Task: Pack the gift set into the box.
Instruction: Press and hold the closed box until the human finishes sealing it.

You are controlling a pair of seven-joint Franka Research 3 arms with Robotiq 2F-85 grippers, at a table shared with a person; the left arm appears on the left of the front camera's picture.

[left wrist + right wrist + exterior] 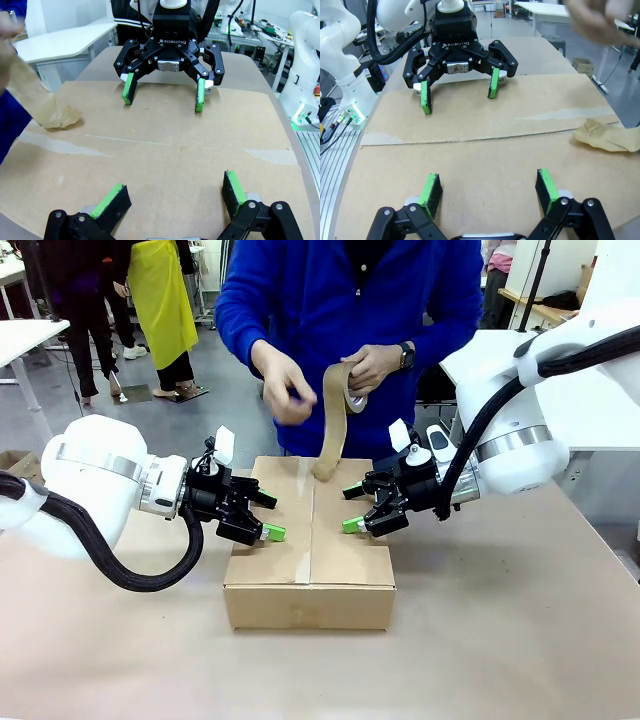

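Box (310, 545) — closed, flaps down, centre of the table (500, 640), long axis running from the robot's side towards the person; the gift set is judged to be inside. Left gripper (268, 516) spread empty over the box's left flap, right gripper (352, 508) spread empty over the right flap, facing each other across the centre seam. Person's hands (285, 385) hold a strip of tape (331, 420) — its end touches the far end of the seam, midway between both grippers.
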